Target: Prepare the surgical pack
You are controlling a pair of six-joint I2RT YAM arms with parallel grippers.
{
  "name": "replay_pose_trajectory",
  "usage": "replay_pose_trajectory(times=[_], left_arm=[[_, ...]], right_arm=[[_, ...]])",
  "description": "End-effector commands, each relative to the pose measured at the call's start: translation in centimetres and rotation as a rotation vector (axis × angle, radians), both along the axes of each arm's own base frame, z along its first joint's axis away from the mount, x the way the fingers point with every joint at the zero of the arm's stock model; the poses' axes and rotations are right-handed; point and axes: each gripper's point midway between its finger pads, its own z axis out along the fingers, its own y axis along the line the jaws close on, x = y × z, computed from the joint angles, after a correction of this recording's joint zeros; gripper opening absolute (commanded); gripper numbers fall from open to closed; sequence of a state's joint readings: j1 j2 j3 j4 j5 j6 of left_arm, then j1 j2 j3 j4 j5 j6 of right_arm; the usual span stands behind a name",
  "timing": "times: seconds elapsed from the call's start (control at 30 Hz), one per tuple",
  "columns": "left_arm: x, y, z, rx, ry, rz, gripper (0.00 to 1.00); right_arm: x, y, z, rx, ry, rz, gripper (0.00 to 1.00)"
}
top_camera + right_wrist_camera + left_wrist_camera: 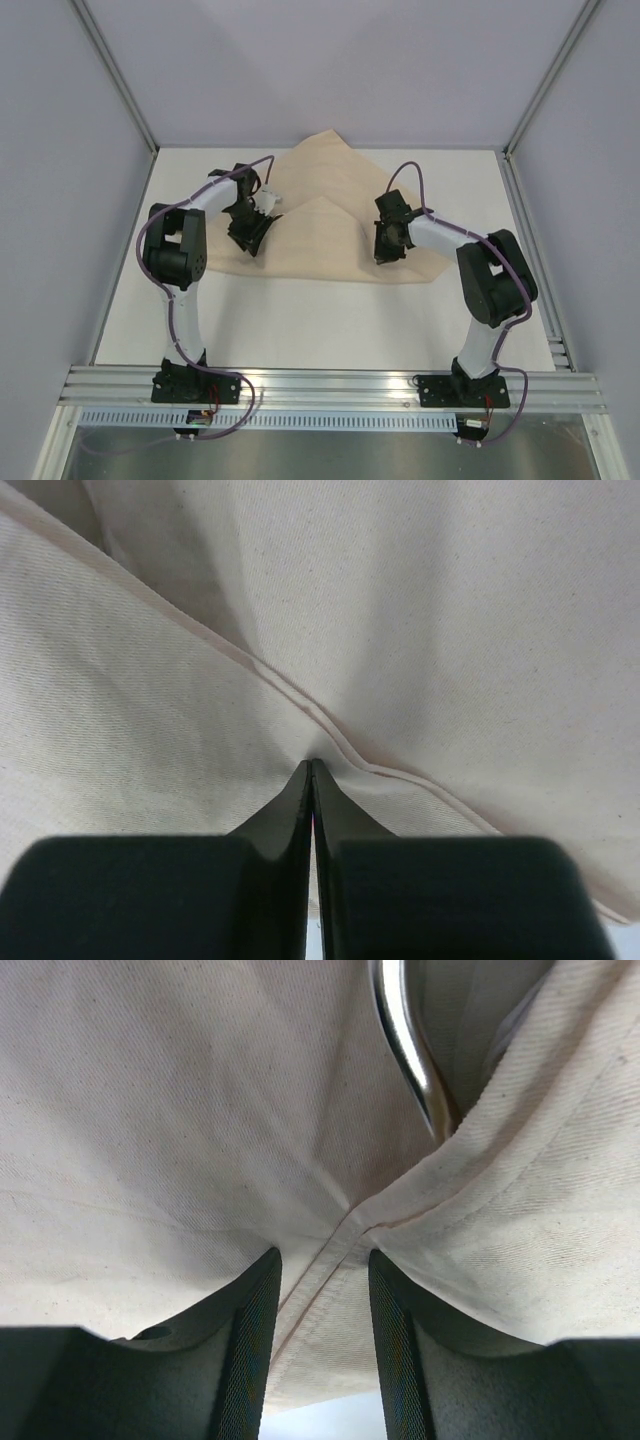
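Observation:
The tan cloth sheet [330, 235] lies on the white table, its near corner folded in over the middle. My left gripper [248, 235] is at the sheet's left side. In the left wrist view it [323, 1260] is open, its jaws either side of a hemmed cloth edge [330, 1260]. A curved shiny steel piece [405, 1045] shows through the gap between two flaps. My right gripper [388, 245] is at the sheet's right side. In the right wrist view it [311, 765] is shut, pinching the cloth [450, 600] at a hem. Clamps, tweezers, packets and gauze are hidden.
The white table [330, 320] is walled by grey panels on three sides, with aluminium posts at the back corners. An aluminium rail [330, 385] holding both arm bases runs along the near edge.

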State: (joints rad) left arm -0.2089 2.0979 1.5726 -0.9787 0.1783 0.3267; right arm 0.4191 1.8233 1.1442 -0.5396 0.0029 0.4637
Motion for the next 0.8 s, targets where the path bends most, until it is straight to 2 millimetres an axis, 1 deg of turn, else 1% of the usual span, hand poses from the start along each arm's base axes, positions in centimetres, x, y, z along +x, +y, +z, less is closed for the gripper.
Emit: replay_pose_trajectory(times=[0.0,0.03,0.07,0.1,0.13,0.17,0.2,0.23,0.27,0.37,0.43,0.47,0.5,0.53,0.57,0.6,0.63,0.67,0.7,0.77], left_arm=[[0.4,0.3,0.8,-0.006,-0.031,0.023,0.50],[0.4,0.2,1.5,-0.017,-0.040,0.027,0.50],[0.5,0.2,2.7,-0.029,-0.062,0.031,0.50],[0.0,-0.1,3.5,-0.048,-0.056,0.030,0.51],[-0.3,-0.1,4.0,-0.058,-0.059,0.029,0.51],[-1.0,-0.1,5.1,-0.067,-0.073,0.028,0.51],[-1.4,-0.1,5.4,-0.073,-0.078,0.026,0.51],[-2.4,0.0,6.0,-0.080,-0.083,0.025,0.52],[-2.4,0.1,6.7,-0.083,-0.104,0.024,0.52],[-4.7,0.6,6.2,-0.076,-0.072,0.026,0.52],[-5.3,1.0,5.6,-0.059,-0.059,0.026,0.52],[-5.6,1.1,4.7,-0.050,-0.044,0.027,0.52],[-5.6,1.3,4.2,-0.039,-0.034,0.032,0.52],[-5.4,1.9,3.8,-0.019,-0.029,0.043,0.52],[-5.1,2.1,2.8,-0.013,-0.013,0.051,0.52],[-4.9,2.4,2.3,-0.009,-0.006,0.065,0.52],[-4.7,3.0,1.2,-0.001,0.019,0.097,0.52],[-4.1,3.3,0.9,0.001,0.015,0.113,0.52],[-3.9,3.8,0.5,0.007,0.027,0.130,0.52],[-3.7,4.3,-0.3,0.011,0.044,0.152,0.51]], right_arm=[[1.5,-1.4,1.4,-0.044,-0.082,-0.042,0.01],[1.5,-1.5,2.3,-0.051,-0.091,-0.033,0.02],[1.6,-1.5,3.1,-0.046,-0.105,-0.030,0.03],[1.8,-1.2,4.8,-0.028,-0.134,-0.022,0.04],[1.8,-1.1,5.5,-0.020,-0.146,-0.021,0.04],[1.6,-0.9,6.2,-0.006,-0.153,-0.014,0.04],[1.5,-0.9,6.9,0.007,-0.164,-0.016,0.04],[0.9,-0.9,7.6,0.018,-0.173,-0.018,0.05],[0.6,-1.0,8.0,0.023,-0.180,-0.021,0.05],[-0.8,-1.2,8.2,0.047,-0.176,-0.025,0.06],[-1.4,-1.3,7.3,0.050,-0.161,-0.028,0.07],[-2.2,-1.6,5.8,0.038,-0.125,-0.031,0.07],[-2.2,-1.4,5.1,0.047,-0.114,-0.031,0.07],[-2.3,-1.6,4.4,0.045,-0.104,-0.038,0.06],[-2.9,-2.0,2.5,0.026,-0.061,-0.046,0.05],[-2.9,-1.6,1.9,0.057,-0.049,-0.047,0.05],[-3.0,-1.7,1.1,0.055,-0.035,-0.053,0.04],[-3.4,-2.0,0.1,0.049,-0.015,-0.059,0.04],[-3.4,-2.2,-0.9,0.046,0.001,-0.068,0.03],[-3.7,-2.5,-1.7,0.040,0.023,-0.074,0.02]])
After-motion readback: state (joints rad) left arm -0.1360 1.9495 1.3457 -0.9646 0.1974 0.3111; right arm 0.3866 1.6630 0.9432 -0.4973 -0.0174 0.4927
